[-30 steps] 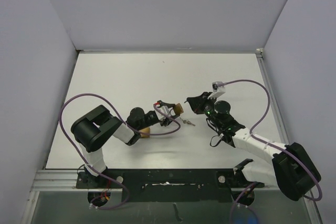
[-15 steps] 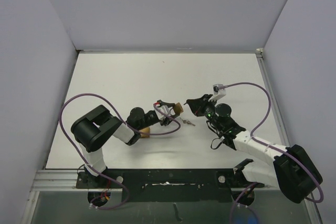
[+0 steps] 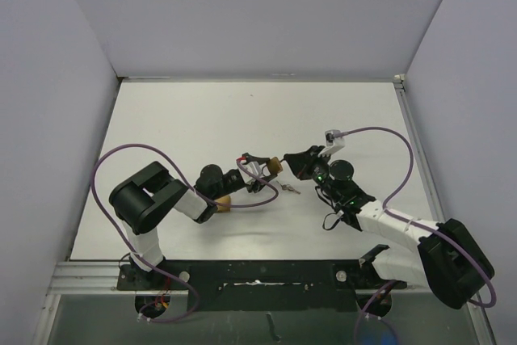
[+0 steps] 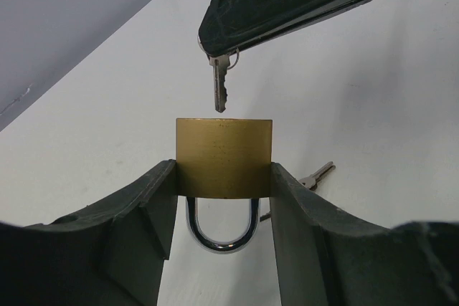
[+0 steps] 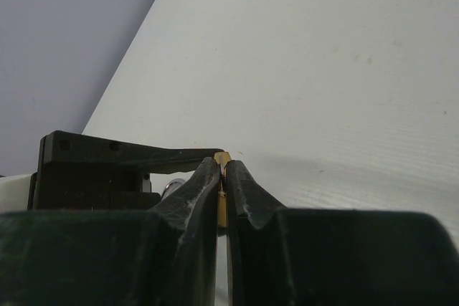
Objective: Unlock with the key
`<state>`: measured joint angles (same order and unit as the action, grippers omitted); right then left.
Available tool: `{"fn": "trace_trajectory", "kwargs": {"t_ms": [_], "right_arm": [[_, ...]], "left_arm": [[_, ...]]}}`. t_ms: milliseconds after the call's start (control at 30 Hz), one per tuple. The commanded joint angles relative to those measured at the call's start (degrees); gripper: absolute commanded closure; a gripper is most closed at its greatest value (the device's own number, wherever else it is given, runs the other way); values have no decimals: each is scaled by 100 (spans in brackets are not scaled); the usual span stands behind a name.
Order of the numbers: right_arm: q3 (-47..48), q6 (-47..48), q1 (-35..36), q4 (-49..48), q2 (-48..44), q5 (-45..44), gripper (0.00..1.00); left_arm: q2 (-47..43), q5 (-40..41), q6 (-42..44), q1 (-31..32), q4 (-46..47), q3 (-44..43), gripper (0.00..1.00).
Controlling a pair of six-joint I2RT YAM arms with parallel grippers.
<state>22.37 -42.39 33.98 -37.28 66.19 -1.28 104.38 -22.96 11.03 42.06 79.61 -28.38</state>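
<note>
the left pincer gripped the brass padlock; the right pincer, clenched on the key, held its tip just above it.

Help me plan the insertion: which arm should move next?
Right. The right gripper pinches the key, tip aimed at the padlock and just short of it. The left gripper clamps the padlock's sides, so it should hold as the vise.

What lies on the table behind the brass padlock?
A loose key shows on the table, poking out past the padlock. Its remaining part is covered by the padlock and one finger of the left gripper.
</note>
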Motion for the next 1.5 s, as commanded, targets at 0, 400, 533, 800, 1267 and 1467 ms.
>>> {"fn": "trace_trajectory", "kwargs": {"t_ms": [0, 400, 533, 800, 1267, 1467], "right_arm": [[-2, 12, 73, -483, 39, -15, 100], [-55, 12, 66, -531, 73, 5, 100], [-85, 11, 72, -542, 76, -4, 100], [-90, -5, 75, -600, 132, 47, 100], [-118, -408, 73, -964, 407, 106, 100], [-139, -476, 48, -1020, 396, 18, 100]], "left_arm": [[-224, -15, 48, 30, 722, -247, 100], [-343, 37, 110, 31, 724, -237, 100], [-402, 81, 130, 30, 726, -222, 100], [-456, 60, 121, 30, 721, -220, 100], [-445, -22, 127, 54, 722, -382, 100], [-480, -26, 132, 57, 722, -387, 100]]}}
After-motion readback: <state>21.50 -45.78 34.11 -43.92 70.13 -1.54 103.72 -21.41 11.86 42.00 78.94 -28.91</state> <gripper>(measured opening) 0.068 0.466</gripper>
